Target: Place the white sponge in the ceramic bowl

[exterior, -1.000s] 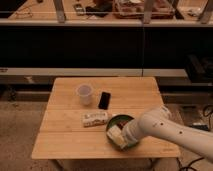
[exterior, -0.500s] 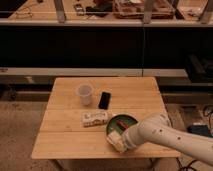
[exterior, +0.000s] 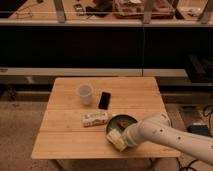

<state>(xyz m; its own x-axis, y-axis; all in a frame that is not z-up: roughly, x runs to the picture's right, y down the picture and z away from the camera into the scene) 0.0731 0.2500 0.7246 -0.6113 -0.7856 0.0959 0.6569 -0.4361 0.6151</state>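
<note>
Wooden table (exterior: 65,142), open, empty gripper (exterior: 119,141) (at ceramic bowl (exterior: 122,120) rim)

1. One white arm (exterior: 170,136) enters from the lower right corner and reaches left, low across the near right part of the surface (exterior: 75,140).
2. Thick rounded link, speckled with small dark dots, bends at a bulbous joint near the wrist.
3. Claw (exterior: 120,141) sits at the arm's left end, low over the near edge, pointing left and downward.
</note>
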